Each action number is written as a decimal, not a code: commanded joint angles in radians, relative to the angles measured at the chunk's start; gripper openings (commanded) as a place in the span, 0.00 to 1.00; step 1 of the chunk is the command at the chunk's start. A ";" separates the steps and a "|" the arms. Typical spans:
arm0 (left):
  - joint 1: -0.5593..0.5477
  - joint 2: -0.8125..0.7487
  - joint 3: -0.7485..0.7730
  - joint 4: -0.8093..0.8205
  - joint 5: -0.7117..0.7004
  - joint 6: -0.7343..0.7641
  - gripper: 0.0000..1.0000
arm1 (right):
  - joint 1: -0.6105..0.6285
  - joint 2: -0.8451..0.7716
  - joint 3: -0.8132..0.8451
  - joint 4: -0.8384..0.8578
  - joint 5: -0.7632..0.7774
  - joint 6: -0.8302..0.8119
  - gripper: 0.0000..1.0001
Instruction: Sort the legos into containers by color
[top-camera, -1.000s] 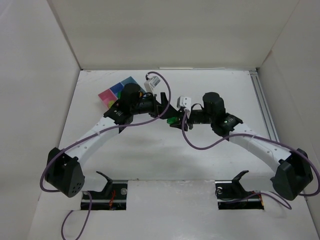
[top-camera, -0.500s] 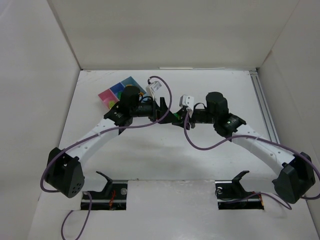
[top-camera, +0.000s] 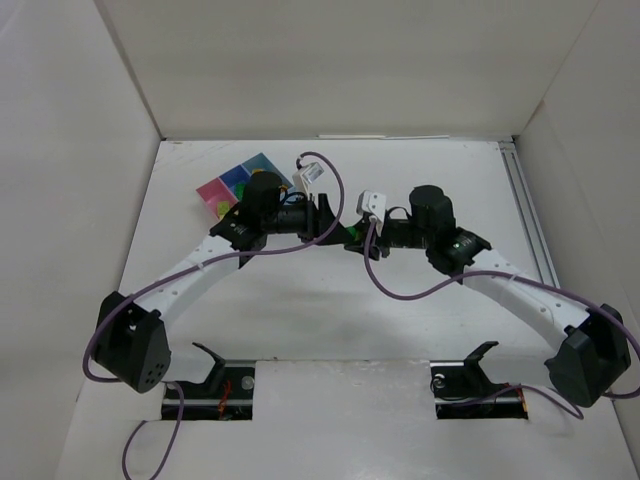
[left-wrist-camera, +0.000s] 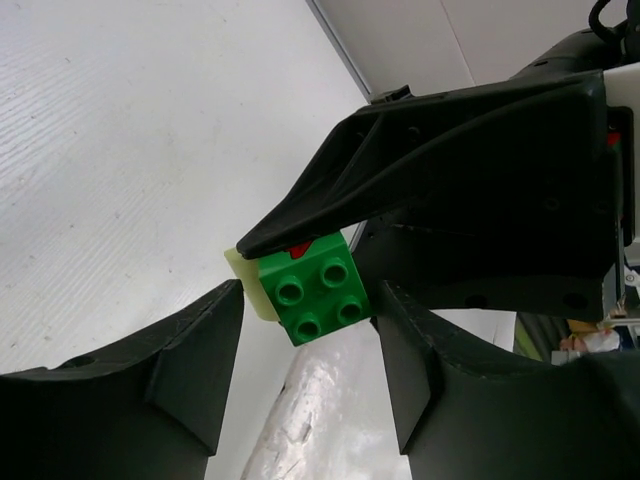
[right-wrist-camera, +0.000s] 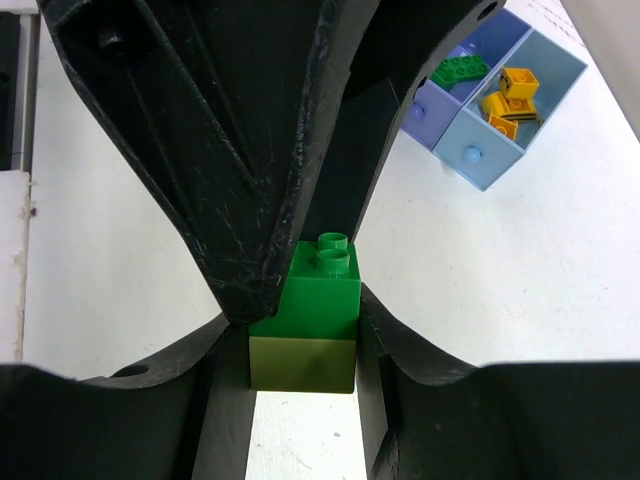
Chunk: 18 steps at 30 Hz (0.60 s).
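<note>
Top external: left arm (top-camera: 190, 270) and right arm (top-camera: 510, 285) both reach in toward mid-table, elbows out. Left gripper (top-camera: 338, 226) and right gripper (top-camera: 360, 240) meet nose to nose with the green brick (top-camera: 351, 237) between them. Bins (top-camera: 213, 190) sit far left, well apart from it.

Left wrist: own fingers (left-wrist-camera: 190, 370) flank the green-on-pale-yellow brick, just beside it. Contact unclear, so can't tell if it's clamping.

Right wrist: own fingers (right-wrist-camera: 395, 370) press both sides of the brick, gripping it. Blue bins (right-wrist-camera: 500, 150) behind hold orange-yellow bricks (right-wrist-camera: 510, 95) and a dark green brick (right-wrist-camera: 460, 70).
</note>
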 joint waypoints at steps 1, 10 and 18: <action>-0.010 0.008 0.043 0.055 0.041 -0.025 0.53 | 0.026 -0.012 0.030 0.062 0.010 -0.005 0.00; -0.010 0.006 0.043 0.083 0.072 -0.063 0.52 | 0.026 -0.012 0.021 0.062 0.030 -0.005 0.00; 0.052 -0.026 0.014 0.110 0.091 -0.117 0.48 | 0.026 -0.003 0.021 0.062 0.050 -0.005 0.00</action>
